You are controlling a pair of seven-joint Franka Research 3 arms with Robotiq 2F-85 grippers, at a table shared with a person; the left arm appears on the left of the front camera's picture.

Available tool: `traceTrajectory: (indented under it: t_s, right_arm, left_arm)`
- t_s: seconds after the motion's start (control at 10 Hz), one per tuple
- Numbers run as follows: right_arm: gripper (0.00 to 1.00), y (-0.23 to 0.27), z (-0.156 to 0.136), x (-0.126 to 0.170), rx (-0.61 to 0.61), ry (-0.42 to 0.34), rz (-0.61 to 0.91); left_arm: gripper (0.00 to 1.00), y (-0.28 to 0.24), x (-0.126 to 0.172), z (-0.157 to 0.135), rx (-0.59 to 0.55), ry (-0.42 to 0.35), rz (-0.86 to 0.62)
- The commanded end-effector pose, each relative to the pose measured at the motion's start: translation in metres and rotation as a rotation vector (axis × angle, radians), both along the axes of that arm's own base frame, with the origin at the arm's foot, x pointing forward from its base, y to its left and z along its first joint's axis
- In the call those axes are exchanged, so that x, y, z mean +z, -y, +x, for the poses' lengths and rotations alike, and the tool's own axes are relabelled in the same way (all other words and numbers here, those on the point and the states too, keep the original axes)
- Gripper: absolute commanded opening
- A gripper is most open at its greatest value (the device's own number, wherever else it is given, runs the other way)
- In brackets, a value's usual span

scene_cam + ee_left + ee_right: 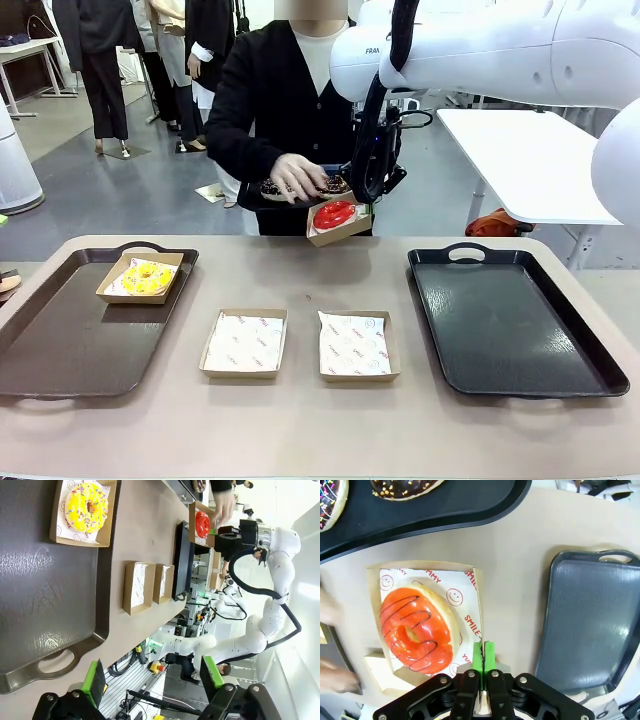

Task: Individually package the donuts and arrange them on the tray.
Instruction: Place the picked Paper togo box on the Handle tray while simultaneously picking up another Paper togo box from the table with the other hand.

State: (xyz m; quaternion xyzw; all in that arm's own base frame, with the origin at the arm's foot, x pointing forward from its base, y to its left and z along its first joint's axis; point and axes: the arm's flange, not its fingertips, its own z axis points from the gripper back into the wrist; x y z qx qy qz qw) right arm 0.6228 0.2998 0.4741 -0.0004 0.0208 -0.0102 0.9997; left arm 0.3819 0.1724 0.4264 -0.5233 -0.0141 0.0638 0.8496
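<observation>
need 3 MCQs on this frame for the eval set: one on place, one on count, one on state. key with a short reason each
1. The boxed yellow donut sits on:
A. the left tray
B. a shelf
C. a stool

2. Empty boxes lying on the table:
A. one
B. two
C. four

3. The right gripper is:
A. open, holding nothing
B. shut on nothing
C. shut on the wall of the box that holds the red donut

Key:
1 A: the front view shows it at the far end of the left tray.
2 B: two paper-lined boxes lie side by side at mid-table, nothing in them.
3 C: the right wrist view shows the green pads pinching the box's side wall beside the donut.
</observation>
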Motion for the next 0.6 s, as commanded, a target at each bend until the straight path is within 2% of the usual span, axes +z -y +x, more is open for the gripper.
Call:
traceTrajectory:
  t_s: [0.0,0.5]
  right_arm:
    - [0.0,0.0003,-0.001,0.0015,0.0,0.006,0.001]
    - [0.0,0.0003,-0.001,0.0015,0.0,0.006,0.001]
  left_arm:
    - [1.0,0.0012,0.002,-0.003,0.005,0.007,-0.003]
    - [1.0,0.0012,0.002,-0.003,0.005,0.007,-0.003]
